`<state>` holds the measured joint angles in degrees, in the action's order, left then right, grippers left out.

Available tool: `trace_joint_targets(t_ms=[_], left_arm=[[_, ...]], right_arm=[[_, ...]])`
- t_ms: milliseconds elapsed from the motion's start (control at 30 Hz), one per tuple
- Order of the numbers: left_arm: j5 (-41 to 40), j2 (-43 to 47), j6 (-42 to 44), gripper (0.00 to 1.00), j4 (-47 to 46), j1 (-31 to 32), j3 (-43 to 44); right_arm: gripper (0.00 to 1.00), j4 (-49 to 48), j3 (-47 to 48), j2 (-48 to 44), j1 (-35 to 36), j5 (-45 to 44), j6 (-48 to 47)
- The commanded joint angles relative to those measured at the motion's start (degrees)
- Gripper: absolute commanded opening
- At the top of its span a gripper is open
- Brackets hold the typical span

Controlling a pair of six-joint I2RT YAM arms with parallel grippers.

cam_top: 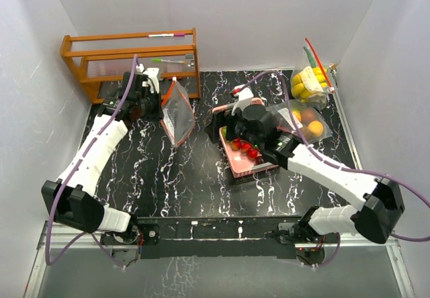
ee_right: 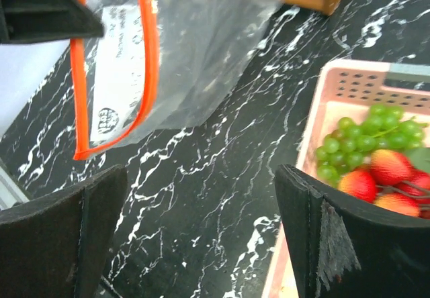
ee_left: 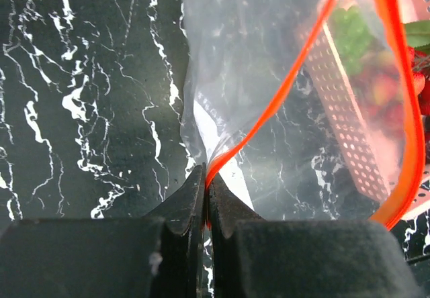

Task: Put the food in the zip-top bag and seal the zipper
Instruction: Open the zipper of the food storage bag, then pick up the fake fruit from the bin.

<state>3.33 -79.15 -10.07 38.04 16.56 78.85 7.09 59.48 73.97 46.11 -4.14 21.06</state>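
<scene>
My left gripper [cam_top: 158,101] is shut on the orange zipper rim [ee_left: 222,157] of the clear zip-top bag [cam_top: 178,115] and holds it up with its mouth open; the bag [ee_left: 269,76] looks empty. My right gripper [cam_top: 222,125] is open and empty [ee_right: 201,224], over the table between the bag [ee_right: 168,56] and the pink tray [cam_top: 236,168]. In the tray lie red berries [cam_top: 245,147], green grapes [ee_right: 363,140] and red strawberries [ee_right: 376,177]. Seen through the bag, the tray's food shows blurred in the left wrist view.
A wooden rack [cam_top: 131,60] stands at the back left, just behind the bag. Another clear bag with oranges [cam_top: 306,120] lies right of the tray. A bag of yellow fruit [cam_top: 309,83] sits in the back right corner. White walls enclose the table.
</scene>
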Motion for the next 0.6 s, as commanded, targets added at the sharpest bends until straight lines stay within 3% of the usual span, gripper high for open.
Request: trace_joint_targets(t_ms=[0, 133, 267, 400, 567], left_arm=[[-3.70, 1.72, 1.26, 0.00, 1.57, -0.42, 4.29], [-7.27, 2.65, 2.05, 0.00, 3.04, -0.44, 5.53], [-9.70, 3.59, 3.24, 0.00, 5.51, -0.39, 8.96], [-14.20, 3.28, 5.04, 0.00, 10.15, -0.43, 13.67], [-8.63, 1.15, 5.31, 0.00, 10.74, 0.35, 11.67]], right_arm=[[0.96, 2.44, 1.13, -5.12, -5.40, -1.94, 0.23], [0.96, 5.06, -0.33, -7.22, -10.31, -7.01, 1.39], [0.87, 11.41, 0.43, -2.81, -18.81, -7.76, 3.20], [0.83, 11.72, -1.30, 0.82, -21.89, -8.11, 4.59], [0.82, 9.71, -3.48, 2.50, -22.03, -8.80, 8.08]])
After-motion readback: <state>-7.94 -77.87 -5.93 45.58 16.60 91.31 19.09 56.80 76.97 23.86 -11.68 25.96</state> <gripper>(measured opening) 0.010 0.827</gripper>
